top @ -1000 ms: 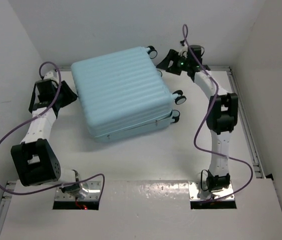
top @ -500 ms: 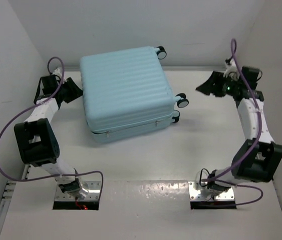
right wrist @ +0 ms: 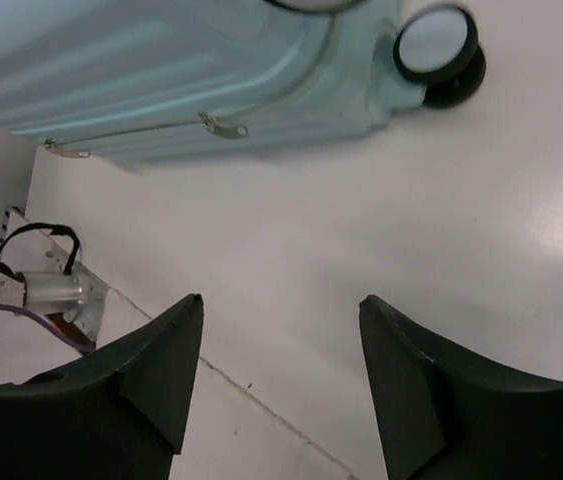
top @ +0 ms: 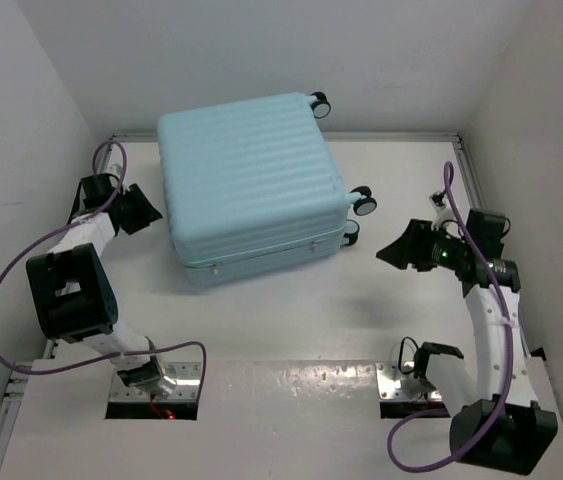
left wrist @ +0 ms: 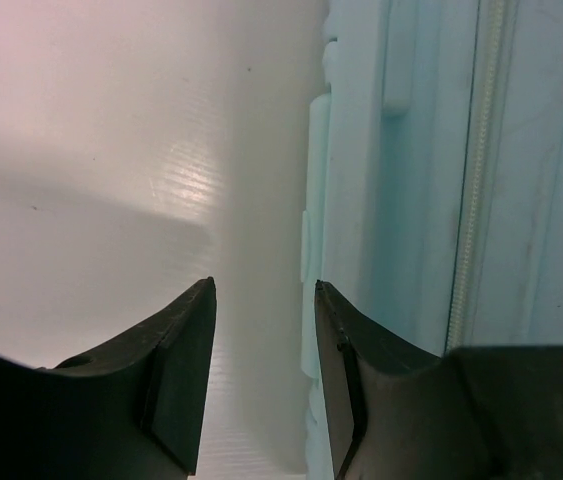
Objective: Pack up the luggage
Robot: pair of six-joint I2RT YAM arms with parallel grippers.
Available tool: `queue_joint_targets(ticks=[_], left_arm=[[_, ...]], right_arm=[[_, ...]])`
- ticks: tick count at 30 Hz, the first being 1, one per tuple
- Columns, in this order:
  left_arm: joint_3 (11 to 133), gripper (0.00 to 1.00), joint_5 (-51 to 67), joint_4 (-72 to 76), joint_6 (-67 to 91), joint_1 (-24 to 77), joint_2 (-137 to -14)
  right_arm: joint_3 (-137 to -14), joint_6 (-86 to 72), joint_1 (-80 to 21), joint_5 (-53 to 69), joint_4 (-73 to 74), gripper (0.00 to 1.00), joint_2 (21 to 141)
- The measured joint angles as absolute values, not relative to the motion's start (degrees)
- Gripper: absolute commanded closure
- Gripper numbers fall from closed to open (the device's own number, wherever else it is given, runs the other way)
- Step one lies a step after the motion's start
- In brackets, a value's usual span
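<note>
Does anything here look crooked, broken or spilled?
Only the luggage: it lies flat and closed, turned slightly askew to the table edges. No dents or spills show.

The luggage (top: pixel 251 185) lies flat on the tabletop (top: pixel 291 320), behind centre and slightly to the left. Its wheels (top: pixel 364 201) are on its right side. The left hand (top: pixel 144 210) is just beside the luggage's left side. The right hand (top: pixel 393 250) is to the right of the luggage, near its front right corner and apart from it.
</note>
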State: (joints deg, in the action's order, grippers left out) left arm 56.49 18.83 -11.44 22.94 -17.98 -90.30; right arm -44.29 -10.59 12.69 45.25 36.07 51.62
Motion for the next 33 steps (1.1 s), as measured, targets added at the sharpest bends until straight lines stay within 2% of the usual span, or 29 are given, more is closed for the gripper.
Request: queue_joint_targets(ticks=[7, 15, 25, 33], left_arm=[[56.49, 0.53, 20.86, -10.83, 22.65, -17.19, -91.05], [56.49, 0.54, 22.17, -10.63, 22.48, -17.08, -92.03], [56.38, 0.52, 22.28, -10.79, 22.50, -17.08, -91.42], [56.62, 0.51, 21.82, -11.18, 22.65, -17.08, -91.35]], right_arm=[[-33.30, -25.96, 11.03, 43.99, 27.86, 0.39, 56.34], [-29.56, -42.26, 7.38, 45.08, 11.84, 0.44, 65.65], [-29.61, -58.76, -2.15, 44.53, -8.99, 0.43, 80.05], [-34.89, -65.39, -4.47, 44.75, -16.91, 0.46, 97.17]])
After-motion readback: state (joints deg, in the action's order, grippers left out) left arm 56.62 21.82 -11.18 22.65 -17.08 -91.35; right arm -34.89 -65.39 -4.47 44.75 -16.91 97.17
